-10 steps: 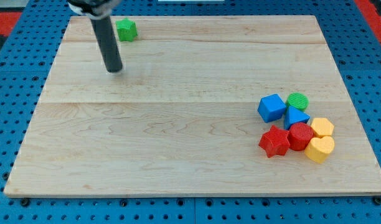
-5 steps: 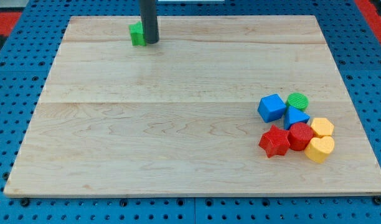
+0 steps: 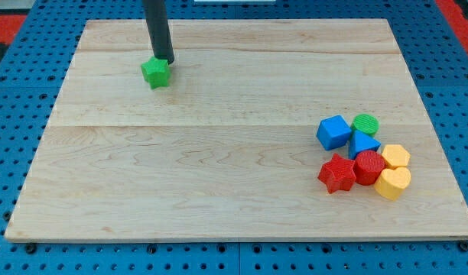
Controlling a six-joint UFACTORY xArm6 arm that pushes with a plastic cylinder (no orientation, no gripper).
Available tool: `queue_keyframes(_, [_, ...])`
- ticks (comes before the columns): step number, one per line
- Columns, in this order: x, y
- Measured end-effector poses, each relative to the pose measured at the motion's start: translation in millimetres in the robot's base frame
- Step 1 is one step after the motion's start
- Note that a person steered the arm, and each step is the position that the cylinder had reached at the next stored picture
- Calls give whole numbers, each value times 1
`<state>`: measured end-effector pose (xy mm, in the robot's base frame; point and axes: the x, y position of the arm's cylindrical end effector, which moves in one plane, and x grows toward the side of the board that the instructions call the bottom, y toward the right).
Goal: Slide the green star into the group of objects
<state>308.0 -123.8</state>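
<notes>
My tip [image 3: 165, 61] is seen resting on the board [image 3: 219, 183], touching or almost touching the upper edge of the green star [image 3: 155, 72], on the side toward the view's top and slightly toward the view's right. Nothing is gripped: the rod carries no hand, so no opening can be reported, and the only contact possible is a push against the block's side.

The green star lies in the upper-left part of the board. The group is found well apart from the star, toward the view's bottom right. It is made up of a blue cube [image 3: 333, 131], a green cylinder [image 3: 365, 124], a blue triangle [image 3: 363, 143], a red star [image 3: 337, 173], a red block [image 3: 368, 166] whose shape cannot be made out surely, a yellow block [image 3: 395, 156] and a yellow heart [image 3: 392, 183], all touching or just beside one another.

Judgement on risk: from the present contact side, a push would be directed toward the view's bottom or bottom left of the star, not toward the group. Contact from the star's upper left is judged necessary. An off-centre push could spin the star off my tip. Over a long travel, drift is likely. An overdriven final approach could scatter the cluster.
</notes>
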Motion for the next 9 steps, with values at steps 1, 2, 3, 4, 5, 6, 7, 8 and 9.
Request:
queue_keyframes(1, [-17, -18])
queue_keyframes(2, [32, -41])
queue_keyframes(3, [64, 20])
queue_keyframes(4, [99, 76])
queue_keyframes(5, [129, 109])
queue_keyframes(6, [146, 113])
queue_keyframes(7, [164, 161])
queue_keyframes(8, [187, 212])
queue_keyframes(9, [192, 235])
